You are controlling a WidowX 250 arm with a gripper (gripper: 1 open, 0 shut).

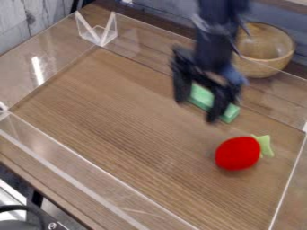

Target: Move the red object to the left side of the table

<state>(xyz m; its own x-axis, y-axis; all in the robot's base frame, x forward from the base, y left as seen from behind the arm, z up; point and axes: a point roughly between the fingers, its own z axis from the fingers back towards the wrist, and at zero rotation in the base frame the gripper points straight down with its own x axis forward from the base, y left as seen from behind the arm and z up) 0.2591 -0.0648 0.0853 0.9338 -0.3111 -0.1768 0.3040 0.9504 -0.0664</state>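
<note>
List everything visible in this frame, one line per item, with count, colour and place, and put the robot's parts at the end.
red object: 1, bright red with a pale green tip, right side of the picture, on the table
table: 1, brown wood grain, across most of the picture
green block: 1, green, partly hidden behind the gripper, above the red object in the picture
bowl: 1, light brown, top right
wire-like stand: 1, whitish, top left
cables: several, black, bottom left corner
robot arm: 1, dark, blurred, reaching in from the top
gripper: 1, dark, blurred, upper middle; too smeared to tell how its jaws stand
</note>
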